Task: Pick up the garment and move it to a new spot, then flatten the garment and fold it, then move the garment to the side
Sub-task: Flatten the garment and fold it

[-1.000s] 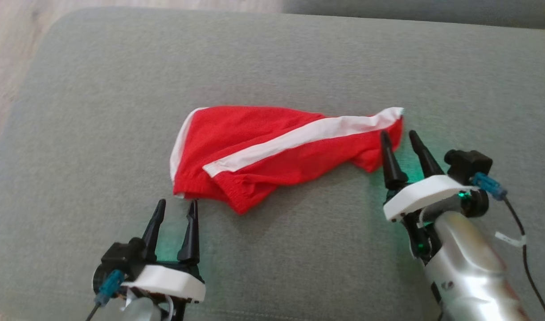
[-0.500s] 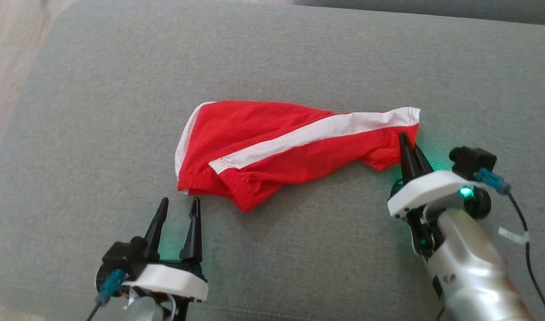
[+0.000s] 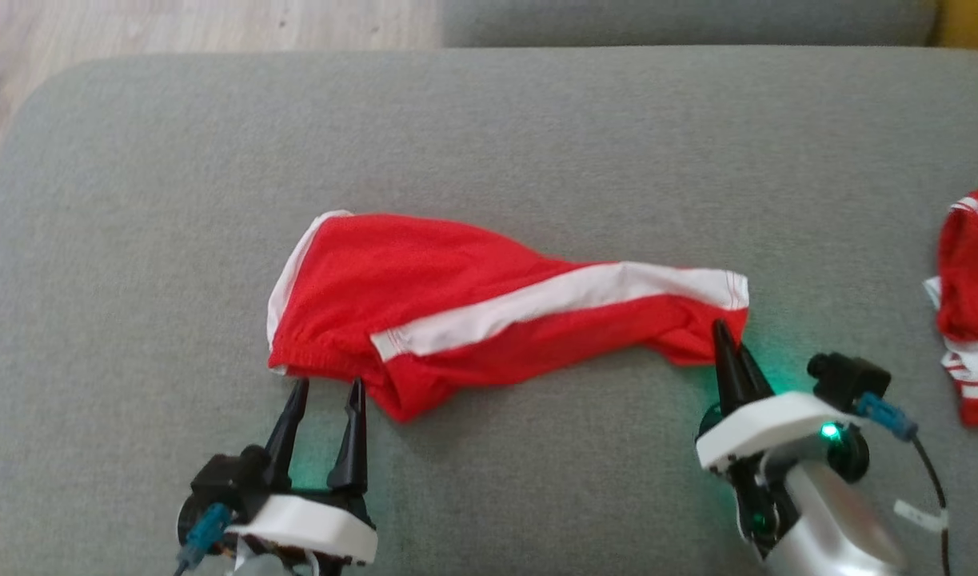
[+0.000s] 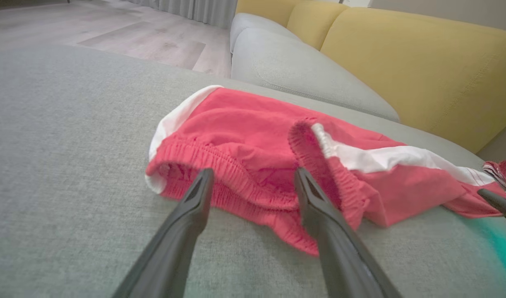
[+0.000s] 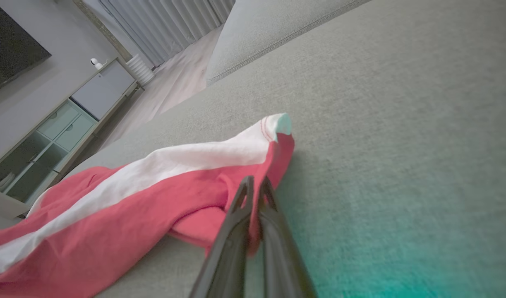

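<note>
The garment point(image 3: 489, 308) is a pair of red shorts with a white side stripe, lying crumpled on a grey sofa cushion point(image 3: 536, 144). My right gripper point(image 3: 724, 336) is shut on the garment's red hem at its right end, below the white stripe point(image 5: 195, 159); the right wrist view shows red cloth point(image 5: 255, 223) pinched between the fingers. My left gripper point(image 3: 327, 388) stands open just in front of the elastic waistband point(image 4: 236, 178), its fingertips point(image 4: 203, 178) touching or nearly touching the band, nothing between them.
A second red-and-white garment point(image 3: 968, 304) lies at the cushion's right edge. Wooden floor point(image 3: 177, 24) shows beyond the cushion's far left corner. Yellow sofa backs point(image 4: 401, 54) and another grey cushion point(image 4: 302, 70) lie behind the shorts.
My right gripper went from open to shut on the garment's right hem. The head camera shifted, bringing the second garment into view. The left gripper now sits closer to the waistband.
</note>
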Controlling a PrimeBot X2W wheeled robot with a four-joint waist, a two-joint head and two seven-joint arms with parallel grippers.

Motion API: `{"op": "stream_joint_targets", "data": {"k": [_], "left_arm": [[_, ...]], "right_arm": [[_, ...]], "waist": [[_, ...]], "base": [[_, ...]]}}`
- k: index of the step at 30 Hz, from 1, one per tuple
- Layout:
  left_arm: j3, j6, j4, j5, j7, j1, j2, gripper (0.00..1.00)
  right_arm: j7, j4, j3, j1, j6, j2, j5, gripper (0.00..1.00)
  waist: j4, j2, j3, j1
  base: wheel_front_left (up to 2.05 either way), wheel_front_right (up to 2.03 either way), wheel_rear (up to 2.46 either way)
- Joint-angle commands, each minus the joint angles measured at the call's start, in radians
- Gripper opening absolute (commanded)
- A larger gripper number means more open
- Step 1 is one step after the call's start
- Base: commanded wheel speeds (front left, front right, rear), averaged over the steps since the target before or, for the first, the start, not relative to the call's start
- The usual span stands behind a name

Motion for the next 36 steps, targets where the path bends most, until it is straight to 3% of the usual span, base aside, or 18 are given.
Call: {"op": "stream_joint_targets", "data": {"k": [1, 2, 3, 4, 5, 6, 14, 19, 36], "left_arm": [[0.039, 0.002, -0.026, -0.007, -0.005, -0.012, 0.004, 1.00], [0.042, 0.004, -0.025, -0.004, -0.005, -0.009, 0.004, 1.00], [0.046, 0.006, -0.024, 0.000, -0.005, -0.005, 0.004, 1.00], [0.046, 0.006, -0.024, 0.000, -0.005, -0.005, 0.004, 1.00], [0.051, 0.010, -0.025, 0.003, -0.005, -0.002, 0.004, 1.00], [0.056, 0.013, -0.026, 0.006, -0.005, 0.002, 0.004, 1.00], [0.114, 0.048, -0.052, 0.058, -0.005, 0.026, 0.004, 1.00], [0.124, 0.050, -0.065, 0.078, -0.005, 0.031, 0.004, 1.00], [0.123, 0.091, -0.097, 0.124, -0.005, 0.059, 0.004, 1.00]], "right_arm": [[-0.006, -0.032, 0.022, 0.010, -0.001, 0.006, 0.000, 0.00], [-0.006, -0.033, 0.017, 0.022, -0.001, 0.006, -0.003, 0.00], [-0.006, -0.034, 0.009, 0.032, -0.001, 0.006, -0.012, 0.23], [-0.006, -0.034, 0.009, 0.032, -0.001, 0.006, -0.012, 0.23], [-0.006, -0.037, 0.000, 0.042, -0.001, 0.006, -0.029, 0.80], [-0.006, -0.042, -0.012, 0.051, -0.001, 0.005, -0.049, 1.00], [-0.006, -0.246, -0.156, 0.103, -0.001, 0.003, -0.384, 1.00], [-0.006, -0.384, -0.148, 0.131, -0.001, 0.005, -0.564, 1.00], [-0.006, -0.363, -0.149, 0.167, -0.001, 0.006, -0.534, 1.00]], "waist": [[-0.013, 0.0000, -0.015, 0.0000], [-0.017, 0.0000, -0.021, 0.0000], [-0.021, 0.0000, -0.026, 0.0000], [-0.021, 0.0000, -0.026, 0.0000], [-0.024, 0.0000, -0.030, 0.0000], [-0.027, 0.0000, -0.034, 0.0000], [-0.043, 0.0000, -0.043, 0.0000], [-0.041, 0.0000, -0.047, 0.0000], [-0.044, 0.0000, -0.068, 0.0000]], "base": [[0.00, 0.00, 0.00], [0.00, 0.00, 0.00], [0.00, 0.00, 0.00], [0.00, 0.00, 0.00], [0.00, 0.00, 0.00], [0.00, 0.00, 0.00], [0.00, 0.00, 0.00], [0.00, 0.00, 0.00], [0.00, 0.00, 0.00]]}}
